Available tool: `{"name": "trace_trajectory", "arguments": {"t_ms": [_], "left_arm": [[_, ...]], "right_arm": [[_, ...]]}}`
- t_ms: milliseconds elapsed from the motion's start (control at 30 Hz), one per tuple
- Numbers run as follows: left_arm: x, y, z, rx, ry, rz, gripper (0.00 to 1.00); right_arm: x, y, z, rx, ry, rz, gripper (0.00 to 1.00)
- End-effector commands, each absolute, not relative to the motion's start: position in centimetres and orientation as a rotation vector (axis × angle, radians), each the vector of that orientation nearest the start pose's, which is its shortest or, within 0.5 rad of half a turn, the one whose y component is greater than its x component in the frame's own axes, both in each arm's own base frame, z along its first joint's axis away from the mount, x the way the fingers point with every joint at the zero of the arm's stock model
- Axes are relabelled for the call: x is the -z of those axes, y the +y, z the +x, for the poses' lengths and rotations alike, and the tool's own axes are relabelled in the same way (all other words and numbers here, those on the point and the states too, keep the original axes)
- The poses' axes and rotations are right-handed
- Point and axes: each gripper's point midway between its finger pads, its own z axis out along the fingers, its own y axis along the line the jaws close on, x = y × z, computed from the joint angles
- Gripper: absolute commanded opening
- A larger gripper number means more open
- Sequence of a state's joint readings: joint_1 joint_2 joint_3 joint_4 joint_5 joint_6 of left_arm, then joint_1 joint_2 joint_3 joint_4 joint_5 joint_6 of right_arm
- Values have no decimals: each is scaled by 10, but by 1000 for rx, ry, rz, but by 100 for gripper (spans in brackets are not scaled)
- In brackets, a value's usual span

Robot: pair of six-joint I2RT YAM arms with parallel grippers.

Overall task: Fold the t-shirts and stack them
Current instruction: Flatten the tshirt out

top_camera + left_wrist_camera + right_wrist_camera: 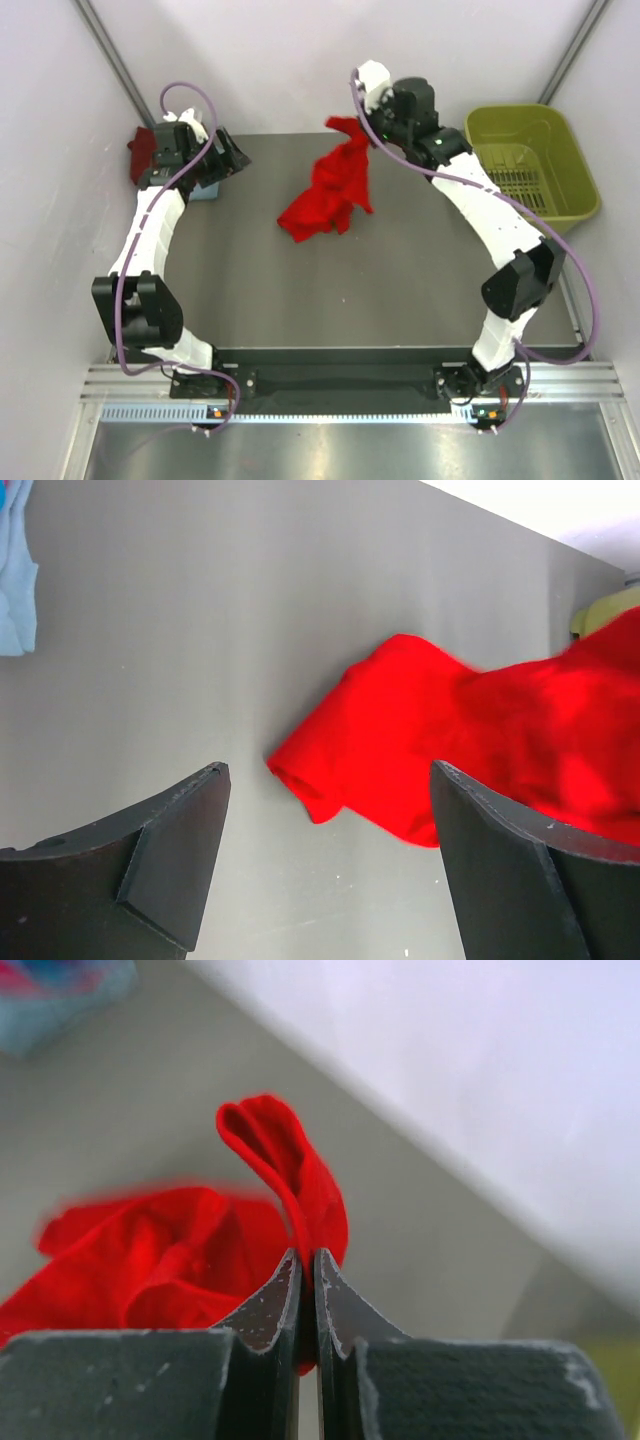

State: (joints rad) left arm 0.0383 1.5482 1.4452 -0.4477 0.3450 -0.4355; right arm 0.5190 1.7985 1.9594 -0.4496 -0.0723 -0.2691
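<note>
A: Top view first. Surface, room?
B: Dark grey surface (300, 290), pale walls (300, 50) on three sides. Olive basket (530, 160) sits off its far right corner. Folded t-shirts (145, 150) are in the far corner opposite the basket.
A: Red one?
B: Red t-shirt (330, 195) is crumpled mid-surface, well apart from the basket. Right pincer (365, 125) is at the shirt's far end, between shirt and basket. Left pincer (235, 160) is by the folded pile, apart from the red cloth.
A: Left wrist?
B: Left pincer (328, 770) is spread wide, nothing in it. Red t-shirt (450, 740) lies past the fingertips on bare surface (200, 630), running toward the basket (605, 610). Pale blue t-shirt (15, 580) is at the edge farthest from the basket.
A: Right wrist?
B: Right pincer (305, 1260) is clamped tight on a fold of the red t-shirt (180, 1250), with a loop sticking up above the tips. The rest is bunched on the surface (420, 1250) below. White wall behind, blurry.
</note>
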Motion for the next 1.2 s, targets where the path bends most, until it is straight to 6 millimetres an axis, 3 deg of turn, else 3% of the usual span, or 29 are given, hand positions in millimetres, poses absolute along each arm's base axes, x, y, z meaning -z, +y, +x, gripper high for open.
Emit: {"name": "trace_trajectory", "arguments": {"t_ms": [0, 33, 100, 133, 167, 233, 267, 300, 333, 400, 433, 533, 567, 600, 767, 867, 1033, 1167], "left_arm": [[-270, -64, 451, 617, 2070, -241, 85], [-271, -64, 450, 617, 2068, -238, 85], [-268, -64, 448, 619, 2072, -234, 85], [-268, -65, 447, 623, 2074, -232, 85], [-267, -66, 447, 628, 2074, -229, 85], [-264, -69, 445, 651, 2084, -222, 84], [-264, -69, 444, 655, 2086, -222, 84], [-263, -71, 444, 662, 2087, -216, 84], [-262, -71, 444, 662, 2089, -217, 84], [-263, -74, 443, 667, 2091, -209, 84], [-261, -75, 442, 668, 2092, -208, 84], [-258, -75, 441, 676, 2100, -213, 84], [-256, -75, 441, 677, 2103, -219, 84], [-255, -75, 441, 679, 2106, -221, 84], [-257, -77, 443, 696, 2101, -227, 84], [-259, -78, 444, 697, 2097, -227, 84], [-263, -78, 440, 693, 2089, -222, 84], [-264, -76, 437, 686, 2086, -222, 84]], "right_arm": [[-263, 217, 466, -210, 1989, -671, 0], [-230, 201, 455, -206, 2076, -657, 0], [-200, 171, 448, -197, 2170, -586, 0], [-175, 159, 438, -186, 2238, -564, 0], [-164, 139, 438, -160, 2277, -509, 0], [-138, 118, 430, -126, 2355, -441, 2], [-132, 100, 432, -81, 2379, -385, 11], [-130, 95, 432, -72, 2389, -369, 24], [-135, 92, 433, -67, 2382, -363, 45], [-151, 100, 436, -81, 2338, -408, 57], [-168, 105, 440, -83, 2293, -417, 59], [-186, 141, 431, -114, 2221, -562, 60], [-186, 166, 421, -163, 2204, -654, 60], [-186, 177, 414, -169, 2184, -726, 59], [-160, 251, 355, -239, 2100, -1121, 54], [-144, 269, 339, -272, 2117, -1181, 53], [-117, 281, 346, -207, 2159, -1257, 52], [-113, 286, 364, -152, 2157, -1244, 51]]}}
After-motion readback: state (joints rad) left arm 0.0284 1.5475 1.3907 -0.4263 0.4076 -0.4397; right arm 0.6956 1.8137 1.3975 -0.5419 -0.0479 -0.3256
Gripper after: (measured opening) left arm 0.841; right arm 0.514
